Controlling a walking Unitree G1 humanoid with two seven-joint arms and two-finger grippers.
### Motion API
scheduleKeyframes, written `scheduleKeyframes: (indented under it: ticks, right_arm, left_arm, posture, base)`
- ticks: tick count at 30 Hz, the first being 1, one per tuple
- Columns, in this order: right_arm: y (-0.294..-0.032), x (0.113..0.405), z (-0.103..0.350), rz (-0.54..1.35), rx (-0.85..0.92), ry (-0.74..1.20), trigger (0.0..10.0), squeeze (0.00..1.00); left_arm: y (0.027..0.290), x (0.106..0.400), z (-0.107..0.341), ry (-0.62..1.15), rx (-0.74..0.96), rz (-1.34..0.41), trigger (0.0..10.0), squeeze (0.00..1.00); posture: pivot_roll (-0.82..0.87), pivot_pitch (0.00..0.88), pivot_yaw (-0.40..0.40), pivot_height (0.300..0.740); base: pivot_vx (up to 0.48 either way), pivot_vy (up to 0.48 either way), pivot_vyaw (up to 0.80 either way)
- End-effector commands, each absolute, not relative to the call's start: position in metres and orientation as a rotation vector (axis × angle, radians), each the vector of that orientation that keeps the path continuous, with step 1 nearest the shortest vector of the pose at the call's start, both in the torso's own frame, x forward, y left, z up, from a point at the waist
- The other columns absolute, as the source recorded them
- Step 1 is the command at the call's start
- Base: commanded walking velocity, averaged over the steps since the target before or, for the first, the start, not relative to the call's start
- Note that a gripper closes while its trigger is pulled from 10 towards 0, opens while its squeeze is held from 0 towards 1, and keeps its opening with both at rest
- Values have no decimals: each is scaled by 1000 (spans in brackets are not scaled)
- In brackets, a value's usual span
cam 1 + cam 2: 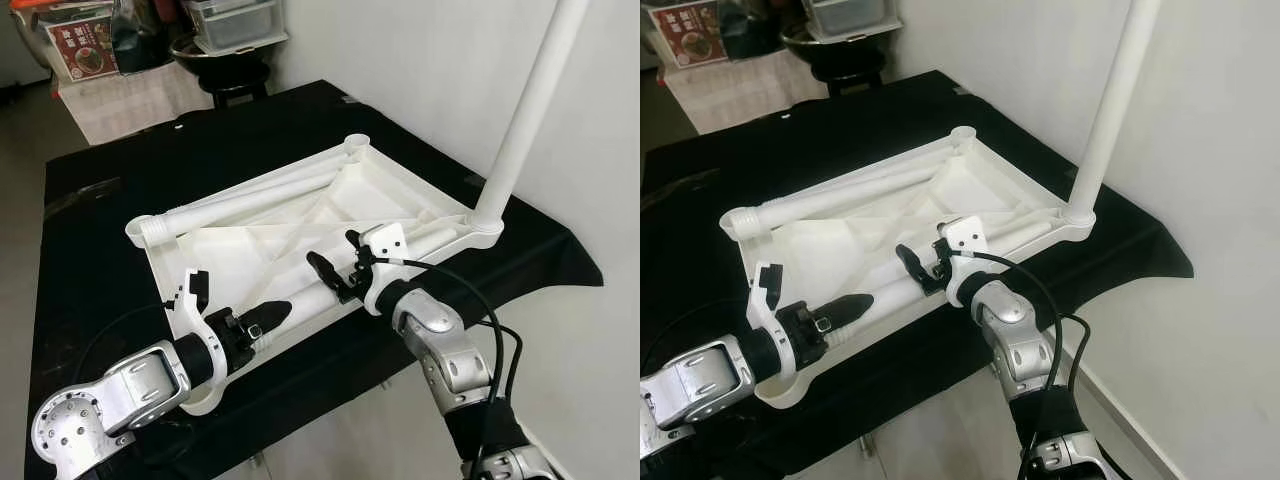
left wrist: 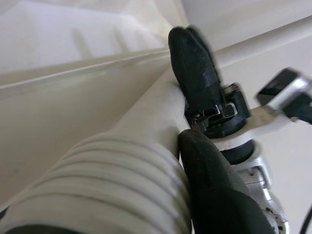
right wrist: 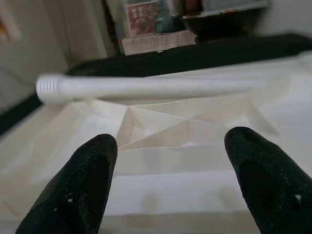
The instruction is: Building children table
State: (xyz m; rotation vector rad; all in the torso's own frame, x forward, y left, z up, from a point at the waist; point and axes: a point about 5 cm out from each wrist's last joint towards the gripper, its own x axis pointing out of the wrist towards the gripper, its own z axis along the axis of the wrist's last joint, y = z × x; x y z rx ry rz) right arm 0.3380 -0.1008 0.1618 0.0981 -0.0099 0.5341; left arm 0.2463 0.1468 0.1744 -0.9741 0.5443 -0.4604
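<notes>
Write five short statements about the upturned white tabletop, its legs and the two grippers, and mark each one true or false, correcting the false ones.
1. One table leg stands upright in a corner socket of the tabletop. True.
2. The tabletop lies on a black cloth. True.
3. The left gripper hangs idle, away from the table. False: it is shut on a loose leg that lies along the tabletop's near edge.
4. The right gripper is clamped on the upright leg. False: its fingers are spread open over the tabletop's ribbed underside, holding nothing.
5. Another loose leg lies inside the tabletop along its far edge, threaded end exposed. True.
</notes>
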Motion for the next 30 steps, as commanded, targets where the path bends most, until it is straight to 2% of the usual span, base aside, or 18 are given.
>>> scheduleKeyframes:
  ticks: [1, 6, 9, 11, 14, 17, 30]
  right_arm:
    - [-111, 344, 164, 478, 198, 3, 10000, 0]
    - [-123, 350, 176, 448, 245, -36, 10000, 0]
    - [-132, 354, 190, 435, 319, -75, 10000, 0]
    - [-143, 357, 213, 438, 432, -146, 10000, 0]
    - [-144, 358, 217, 444, 457, -157, 10000, 0]
    - [-144, 356, 235, 500, 583, -201, 10000, 0]
    - [-143, 353, 244, 567, 627, -199, 10000, 0]
  left_arm:
    - [149, 243, 166, 575, -972, -357, 0, 0]
    - [154, 242, 176, 530, -924, -373, 0, 0]
    - [156, 241, 182, 502, -907, -383, 0, 0]
    - [158, 240, 190, 467, -890, -403, 0, 0]
    - [158, 239, 192, 464, -886, -405, 0, 0]
    - [157, 238, 197, 447, -861, -426, 0, 0]
    - [165, 236, 225, 348, -795, -491, 0, 0]
  posture:
    - [-46, 104, 61, 740]
    - [-38, 102, 58, 740]
    - [-36, 98, 57, 740]
    - [-33, 99, 56, 740]
    - [-33, 99, 56, 740]
    - [-33, 91, 55, 740]
    - [-30, 83, 54, 740]
  base:
    - [0, 0, 0]
    - [0, 0, 0]
    - [0, 0, 0]
    - [0, 0, 0]
    - [0, 0, 0]
    - [0, 0, 0]
    - [0, 0, 0]
